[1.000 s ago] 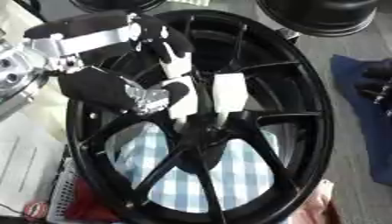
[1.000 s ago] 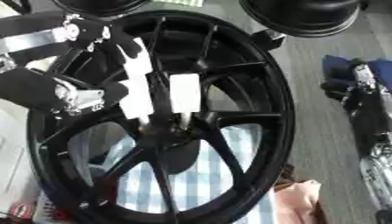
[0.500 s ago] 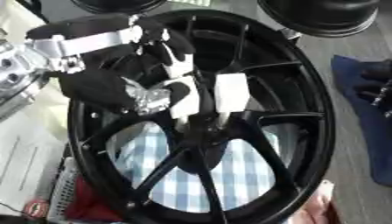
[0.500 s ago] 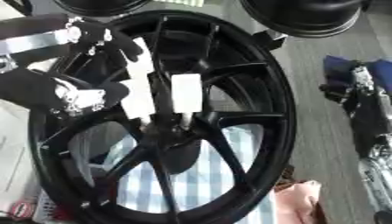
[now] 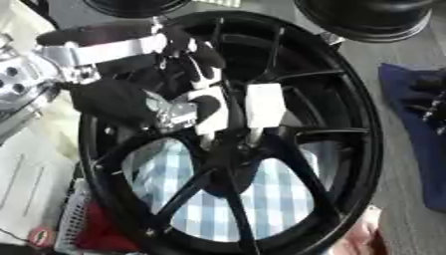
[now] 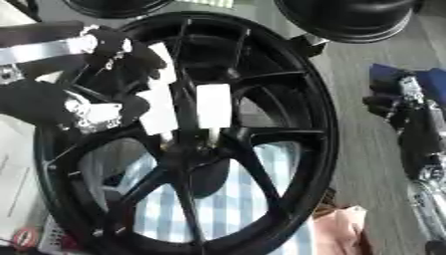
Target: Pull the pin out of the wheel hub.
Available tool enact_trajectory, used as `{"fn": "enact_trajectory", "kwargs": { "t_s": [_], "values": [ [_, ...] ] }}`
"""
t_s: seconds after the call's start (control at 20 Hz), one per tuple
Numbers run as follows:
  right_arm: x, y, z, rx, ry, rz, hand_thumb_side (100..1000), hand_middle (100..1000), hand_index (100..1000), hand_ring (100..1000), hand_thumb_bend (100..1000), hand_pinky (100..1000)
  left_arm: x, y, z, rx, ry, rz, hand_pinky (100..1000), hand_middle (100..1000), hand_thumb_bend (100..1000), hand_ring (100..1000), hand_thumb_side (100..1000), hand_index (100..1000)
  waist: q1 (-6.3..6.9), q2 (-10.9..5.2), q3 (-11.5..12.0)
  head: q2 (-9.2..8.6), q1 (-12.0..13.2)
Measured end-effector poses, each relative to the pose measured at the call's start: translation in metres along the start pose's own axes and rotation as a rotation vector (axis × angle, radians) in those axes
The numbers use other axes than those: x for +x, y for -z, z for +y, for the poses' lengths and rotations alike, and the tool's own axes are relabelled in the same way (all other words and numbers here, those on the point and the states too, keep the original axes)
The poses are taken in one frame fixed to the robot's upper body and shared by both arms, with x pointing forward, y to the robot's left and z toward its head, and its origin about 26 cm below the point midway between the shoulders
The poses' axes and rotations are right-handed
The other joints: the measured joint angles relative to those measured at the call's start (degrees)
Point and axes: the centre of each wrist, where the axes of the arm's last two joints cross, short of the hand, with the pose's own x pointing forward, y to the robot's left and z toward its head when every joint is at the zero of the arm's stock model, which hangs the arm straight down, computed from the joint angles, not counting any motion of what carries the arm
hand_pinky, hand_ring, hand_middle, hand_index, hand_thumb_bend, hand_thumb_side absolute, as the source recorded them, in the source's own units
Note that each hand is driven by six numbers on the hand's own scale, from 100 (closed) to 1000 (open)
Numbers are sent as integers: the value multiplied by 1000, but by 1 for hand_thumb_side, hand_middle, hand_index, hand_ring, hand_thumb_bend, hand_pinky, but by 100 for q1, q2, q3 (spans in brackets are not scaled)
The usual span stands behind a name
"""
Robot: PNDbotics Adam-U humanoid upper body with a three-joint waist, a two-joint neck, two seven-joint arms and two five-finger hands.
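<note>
1. Wheel (image 5: 344, 124): a black spoked rim fills most of your view, tilted askew, with its hub (image 5: 231, 149) near the middle.
2. Left hand (image 5: 153, 102): your black-and-silver hand comes in from the upper left and reaches in among the spokes, above and just left of the hub.
3. Fingers (image 6: 213, 105): their black tips are at the left one of 2 separate white blocks standing on the hub, and they appear to close on something at the hub's top.
4. Pin (image 6: 214, 133): 2 short pale stubs show, 1 under each white block and right at the hub; you cannot tell whether they are seated or partly out, nor whether the fingers actually touch them.
5. Cloth (image 5: 261, 199): a blue-and-white checked cloth lies under the wheel and shows through the lower gaps between spokes.
6. Right hand: it shows at the right edge, by the dark blue item.
7. Background: 2 more black rims (image 5: 375, 17) sit at the top edge, and a dark blue item (image 5: 418, 134) lies at the right, well apart from the hub.
</note>
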Motion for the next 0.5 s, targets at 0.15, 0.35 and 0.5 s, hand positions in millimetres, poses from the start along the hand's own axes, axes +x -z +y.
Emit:
{"fn": "enact_trajectory", "kwargs": {
  "t_s": [0.15, 0.35, 0.5],
  "values": [
    [0, 0, 0, 0, 1, 0, 838, 705, 719, 702, 100, 799, 0, 1, -2, -20, -7, 14, 650, 770, 279, 803, 651, 889, 12, 0, 0, 17, 0],
    [1, 1, 0, 1, 2, -3, 838, 705, 719, 702, 100, 800, 0, 2, -4, -40, -14, 37, 653, 774, 285, 805, 659, 890, 31, 0, 5, 17, 0],
    [1, 1, 1, 2, 3, -5, 838, 705, 719, 702, 100, 800, -1, 3, -6, -53, -20, 51, 660, 779, 289, 814, 659, 890, 32, 0, 5, 17, 0]
  ]
}}
